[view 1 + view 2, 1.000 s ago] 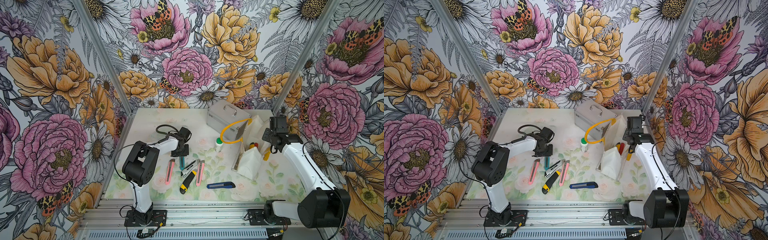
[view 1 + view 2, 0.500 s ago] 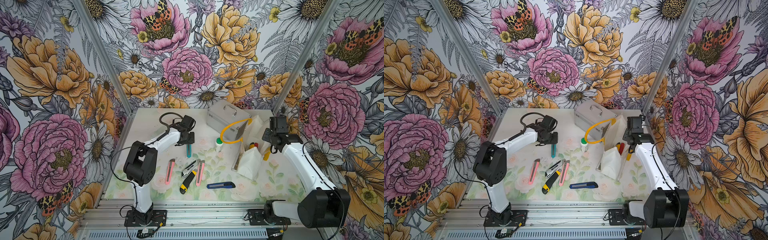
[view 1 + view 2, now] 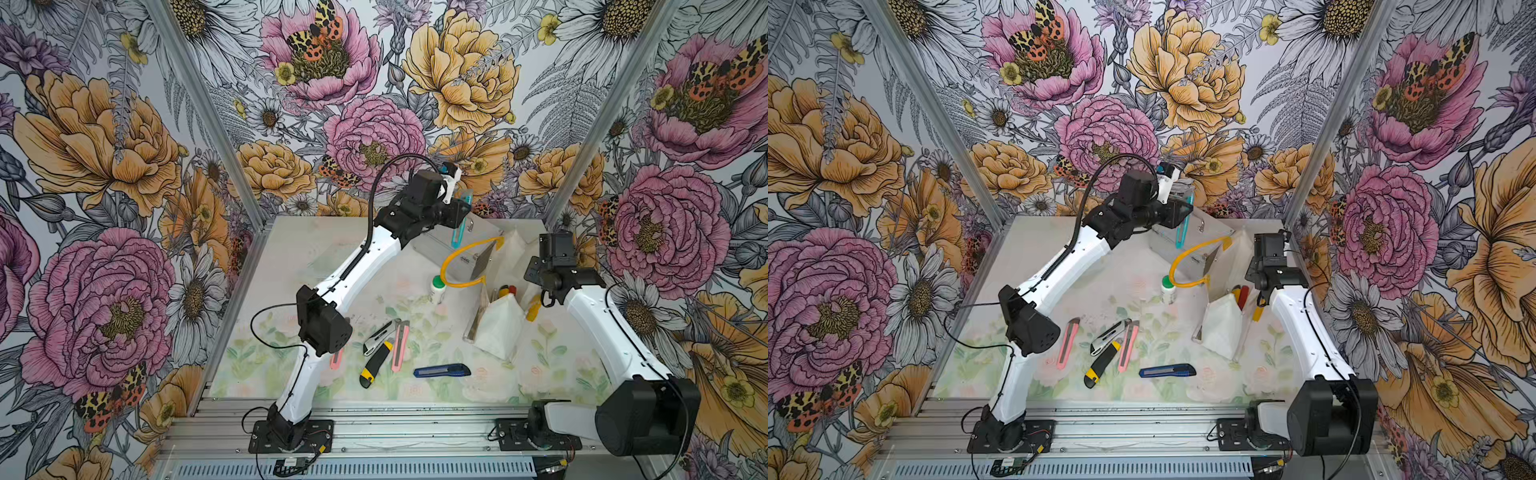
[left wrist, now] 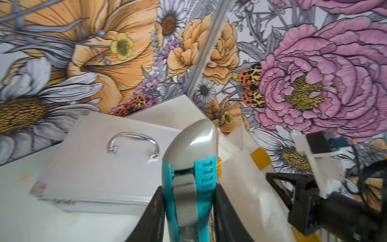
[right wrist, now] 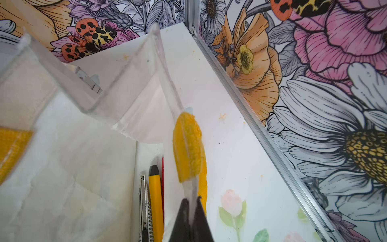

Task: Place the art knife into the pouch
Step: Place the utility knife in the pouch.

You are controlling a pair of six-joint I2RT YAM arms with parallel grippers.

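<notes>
My left gripper (image 4: 188, 199) clamped the teal art knife (image 4: 189, 161) above the silver case (image 4: 94, 159), beside the white pouch (image 3: 498, 328). My right gripper (image 5: 191, 211) pinched its rim; the tabletop (image 3: 316, 266) and walls (image 3: 104, 145) were floral-printed.

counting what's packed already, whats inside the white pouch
The right wrist view shows a yellow knife, a silver knife beside it and a red sliver of a third item inside the pouch. Fabric hides the rest of the interior.
</notes>
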